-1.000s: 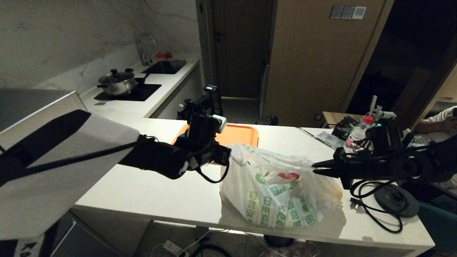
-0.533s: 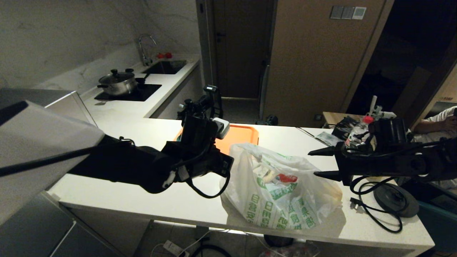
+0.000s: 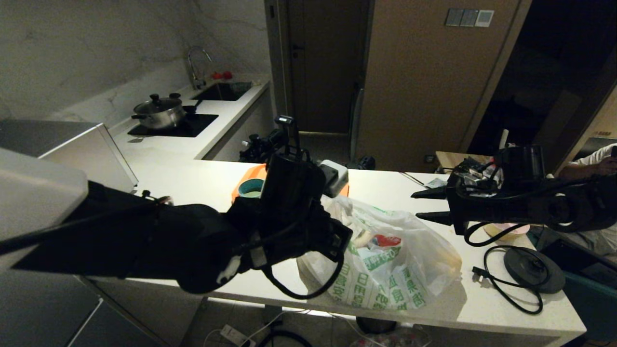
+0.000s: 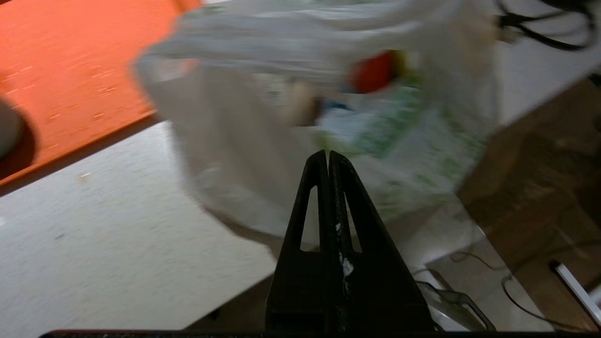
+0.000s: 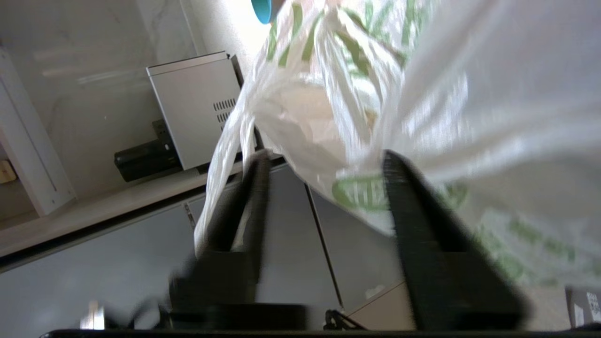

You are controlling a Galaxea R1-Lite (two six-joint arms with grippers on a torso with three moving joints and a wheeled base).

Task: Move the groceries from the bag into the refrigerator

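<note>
The bag (image 3: 385,260), white crinkly plastic with green print, sits near the counter's front edge. Inside it show groceries: a red-topped item (image 3: 388,238) and pale lumps (image 3: 364,236). My left gripper (image 4: 327,152) is shut and empty, pointing at the bag (image 4: 263,141) from its left side. In the head view its fingers are hidden behind the left wrist (image 3: 299,217). My right gripper (image 3: 419,205) hovers open just above the bag's right rim, with nothing held. In the right wrist view the bag (image 5: 352,94) fills the space beyond the gripper (image 5: 324,162). The refrigerator is out of view.
An orange tray (image 3: 241,185) with a teal cup (image 3: 251,188) lies behind the bag. A kettle base (image 3: 532,270) and its cord lie to the right. A silver box with vent slots (image 5: 197,108) stands at the left, and a person's arm (image 3: 593,164) is at the far right.
My left arm swung up and right, now covering the bag's left side and the tray. My right gripper let go of the bag's right rim, opened wide, then narrowed somewhat while rising.
</note>
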